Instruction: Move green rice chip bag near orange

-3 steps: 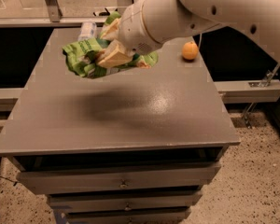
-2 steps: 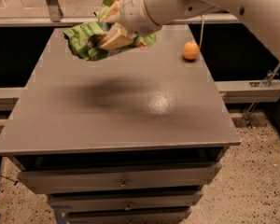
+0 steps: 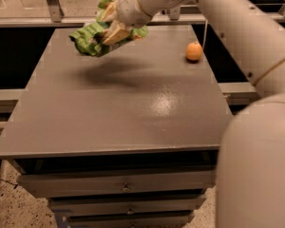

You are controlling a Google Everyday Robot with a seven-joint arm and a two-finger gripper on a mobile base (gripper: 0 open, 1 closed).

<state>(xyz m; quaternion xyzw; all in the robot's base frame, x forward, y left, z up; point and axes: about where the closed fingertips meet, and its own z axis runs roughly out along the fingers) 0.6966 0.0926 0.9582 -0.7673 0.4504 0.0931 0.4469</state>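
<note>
The green rice chip bag [image 3: 87, 40] is held up in the air, above the far left part of the grey table [image 3: 133, 113]. The bag is crumpled, and it is squeezed between the tan fingers [image 3: 115, 33] of the gripper [image 3: 107, 27], so the gripper is clamped tight on the bag. One end of the bag sticks out to the left of the gripper, and a bit of green can be seen above and to the right of it too. A soft dark shadow [image 3: 109, 75] is cast on the table top under the bag.

The orange [image 3: 194, 51] is found on the table near the far right edge. It is sitting by itself, well apart from the bag, with table top between them.

The gripper is joined to a big white arm [image 3: 228, 27] that comes in from the right side and reaches over the back of the table. A large round part of the arm fills the near right corner of the view.

Drawers [image 3: 126, 188] are seen under the table top at the front. A speckled floor [image 3: 9, 205] is seen at the bottom left
</note>
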